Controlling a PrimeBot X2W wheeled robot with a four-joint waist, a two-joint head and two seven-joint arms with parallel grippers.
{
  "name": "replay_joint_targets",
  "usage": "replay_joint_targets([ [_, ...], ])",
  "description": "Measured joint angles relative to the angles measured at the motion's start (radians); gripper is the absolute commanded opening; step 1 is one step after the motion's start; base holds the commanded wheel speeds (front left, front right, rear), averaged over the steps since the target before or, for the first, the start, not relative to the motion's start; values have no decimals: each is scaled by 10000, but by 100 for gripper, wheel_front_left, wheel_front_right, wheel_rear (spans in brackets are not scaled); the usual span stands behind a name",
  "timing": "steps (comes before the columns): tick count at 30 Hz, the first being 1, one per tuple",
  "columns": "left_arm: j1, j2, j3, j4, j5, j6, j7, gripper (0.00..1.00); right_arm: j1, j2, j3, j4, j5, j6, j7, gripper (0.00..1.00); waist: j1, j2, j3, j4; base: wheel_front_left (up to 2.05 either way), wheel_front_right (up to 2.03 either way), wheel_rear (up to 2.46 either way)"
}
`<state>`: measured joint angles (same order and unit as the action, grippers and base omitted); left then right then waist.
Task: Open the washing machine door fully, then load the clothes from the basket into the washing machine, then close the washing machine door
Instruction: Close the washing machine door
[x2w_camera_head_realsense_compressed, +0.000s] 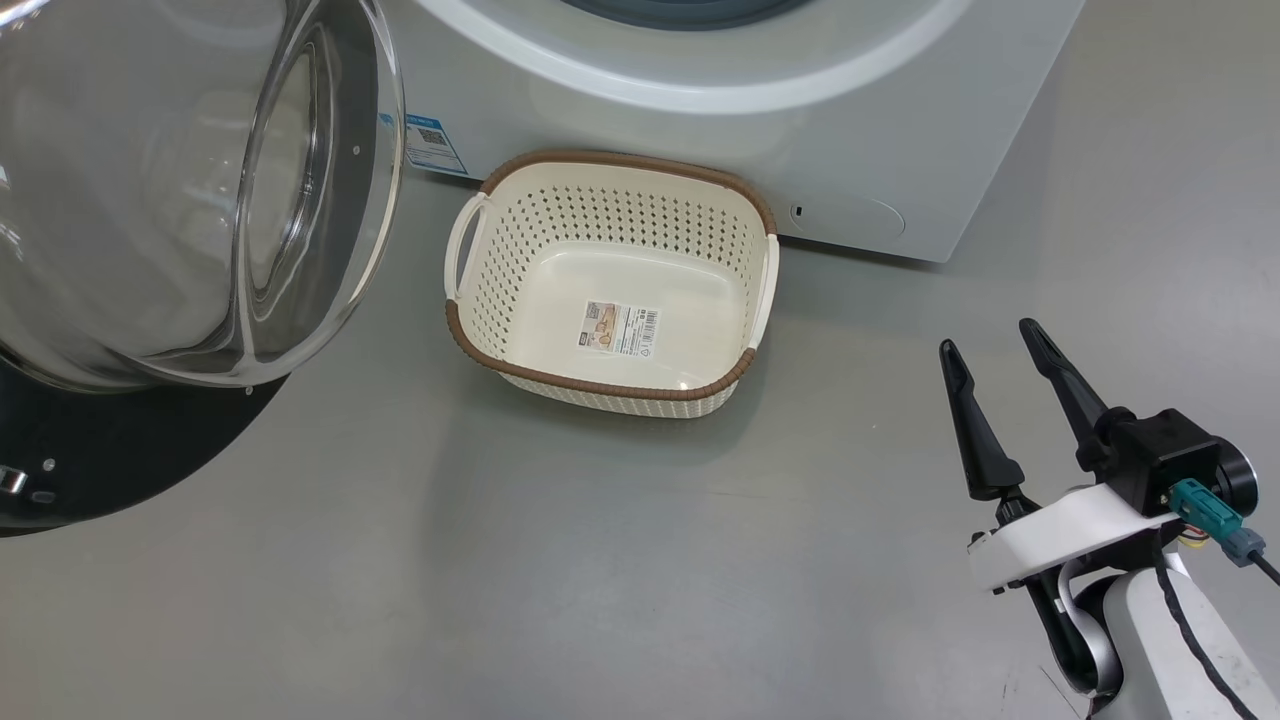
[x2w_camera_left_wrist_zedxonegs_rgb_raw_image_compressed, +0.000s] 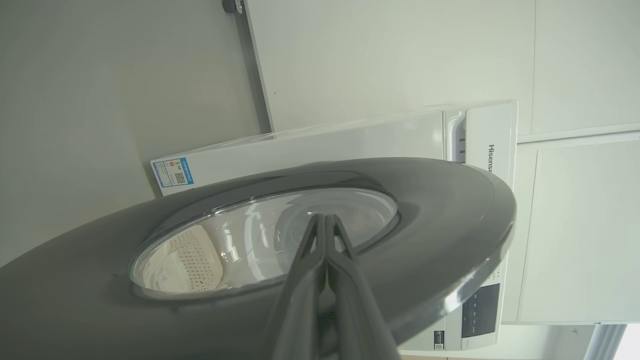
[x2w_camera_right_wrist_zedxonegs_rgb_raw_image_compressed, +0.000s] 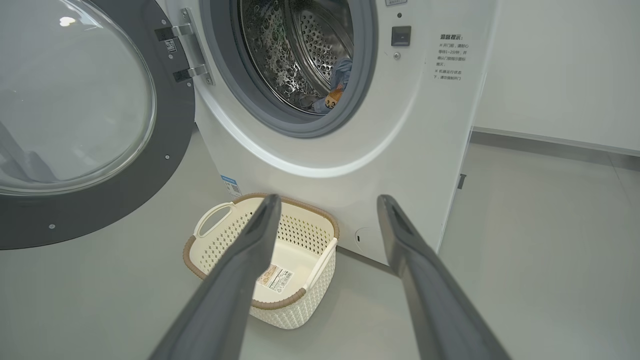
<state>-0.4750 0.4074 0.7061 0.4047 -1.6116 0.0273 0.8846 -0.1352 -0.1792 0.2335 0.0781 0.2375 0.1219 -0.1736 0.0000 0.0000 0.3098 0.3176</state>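
One perforated basket (x2w_camera_head_realsense_compressed: 610, 215) sits near the bulging glass door (x2w_camera_head_realsense_compressed: 180, 180).

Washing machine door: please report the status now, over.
Left gripper shut, at the outer face of the door; right gripper open, empty. Door open, clothes in the drum, basket empty. Basket before the machine, likely under the door's swing.

Saw grey floor (x2w_camera_right_wrist_zedxonegs_rgb_raw_image_compressed: 540, 240) under the right jaws. Noted white wall (x2w_camera_right_wrist_zedxonegs_rgb_raw_image_compressed: 550, 65) beyond them, rightward, grey skirting (x2w_camera_right_wrist_zedxonegs_rgb_raw_image_compressed: 550, 141) at its foot. Found pale panels (x2w_camera_left_wrist_zedxonegs_rgb_raw_image_compressed: 575, 225) past the left jaws.
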Motion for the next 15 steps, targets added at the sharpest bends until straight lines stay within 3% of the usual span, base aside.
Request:
replay_joint_targets([
  [15,298,-318,-761,-1001,-800,230,1841,0,1,150,4,138,88,0,-48,100,0,0,-64,12,0,0,0],
])
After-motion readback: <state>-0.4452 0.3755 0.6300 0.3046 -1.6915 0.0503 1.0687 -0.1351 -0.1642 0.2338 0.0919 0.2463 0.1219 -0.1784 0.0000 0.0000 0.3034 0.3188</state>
